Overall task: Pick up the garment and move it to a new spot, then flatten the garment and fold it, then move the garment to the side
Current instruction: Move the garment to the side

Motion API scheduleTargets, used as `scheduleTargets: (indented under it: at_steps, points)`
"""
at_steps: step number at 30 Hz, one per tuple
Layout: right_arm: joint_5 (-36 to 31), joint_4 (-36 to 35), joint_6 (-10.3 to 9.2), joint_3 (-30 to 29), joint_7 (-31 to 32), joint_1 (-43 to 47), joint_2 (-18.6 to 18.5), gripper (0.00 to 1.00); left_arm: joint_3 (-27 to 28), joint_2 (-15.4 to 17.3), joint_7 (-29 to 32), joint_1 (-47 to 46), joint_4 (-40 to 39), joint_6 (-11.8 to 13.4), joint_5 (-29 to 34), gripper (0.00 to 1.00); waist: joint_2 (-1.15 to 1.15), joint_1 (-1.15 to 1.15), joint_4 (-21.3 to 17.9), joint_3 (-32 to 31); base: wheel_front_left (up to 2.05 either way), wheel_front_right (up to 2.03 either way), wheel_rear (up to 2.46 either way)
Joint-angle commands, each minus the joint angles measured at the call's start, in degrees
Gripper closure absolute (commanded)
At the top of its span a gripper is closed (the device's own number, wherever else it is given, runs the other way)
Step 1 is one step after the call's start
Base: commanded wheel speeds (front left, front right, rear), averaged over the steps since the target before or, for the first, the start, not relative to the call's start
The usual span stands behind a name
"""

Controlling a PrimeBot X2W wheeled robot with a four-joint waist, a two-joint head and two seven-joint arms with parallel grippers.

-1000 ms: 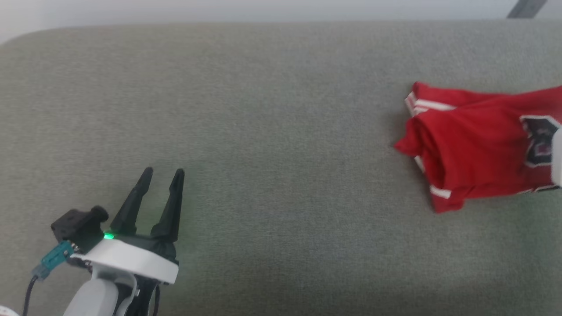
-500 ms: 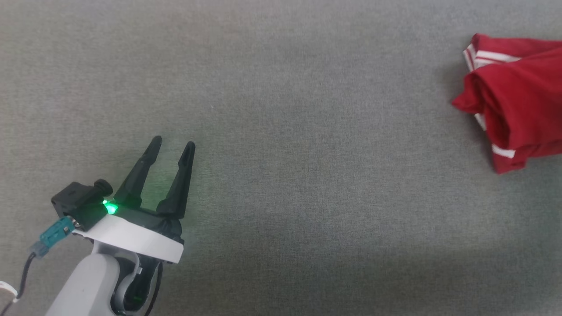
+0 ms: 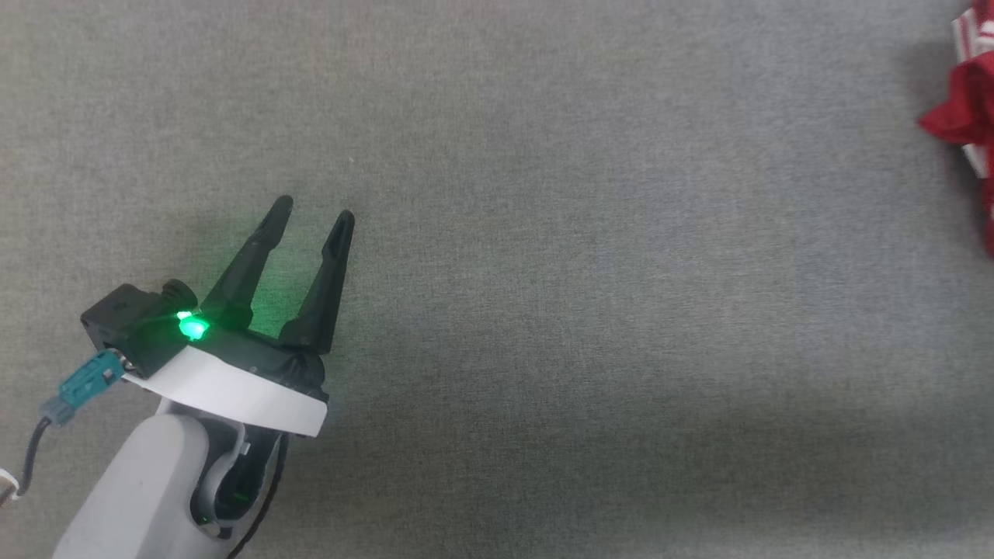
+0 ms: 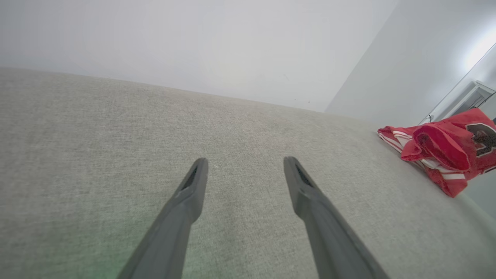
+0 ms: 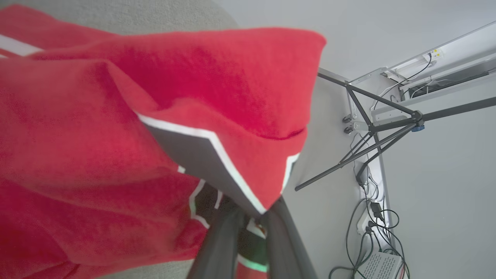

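Two grippers: one is empty, the other has cloth.
State of left gripper [image 3: 314,211]: released, the two dark fingers spread in a V with nothing between them.
Place of left gripper: lower left of the head view, over the grey upholstery [image 3: 582,310], with a green light [image 3: 189,326] glowing at its base.
Same left gripper from its own wrist [image 4: 245,161]: both fingers point across bare grey upholstery [image 4: 97,135] toward a pale wall [image 4: 193,38].
State of right gripper [image 5: 252,221]: clenched on the garment [image 5: 116,135], fingers drawn close together and their tips buried under a red fold.
Place of garment: at the far right edge of the head view [image 3: 971,124], cut off by the frame, well apart from the left gripper.
Look of garment from the left wrist [image 4: 445,155]: bunched and rumpled near the upholstery's far right edge, white stripes and part of a dark numeral showing.
Print: dark, white-outlined, just above the right fingers.
Background past the garment: a dark tripod [image 5: 372,128] and cables [image 5: 372,224] on a pale floor.
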Motion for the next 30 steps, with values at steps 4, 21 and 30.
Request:
scheduleTargets:
  at_steps: [4, 21, 30]
  points:
    - [-2.7, -0.7, -0.06, -1.1, -1.0, 1.3, -0.3, 1.0, -0.5, 0.7, -0.2, -1.7, -0.6, -0.1, -0.7, 0.0, 0.0, 0.0, 0.6, 1.9, 0.0, 0.0, 0.0]
    - [-8.1, 1.6, -0.06, -4.1, -4.3, -1.7, 5.3, 0.53, -0.8, 2.2, -0.2, -3.5, -0.9, -0.1, -1.7, 0.0, 0.0, 0.0, 1.3, 4.0, 0.0, 0.0, 0.0]
    - [-8.3, 2.1, -0.06, -5.1, -5.7, -3.0, 6.5, 0.0, 0.6, 2.6, -0.2, -2.4, -0.8, -0.1, -2.3, 0.0, 0.0, 0.0, 0.5, 2.9, 0.0, 0.0, 0.0]
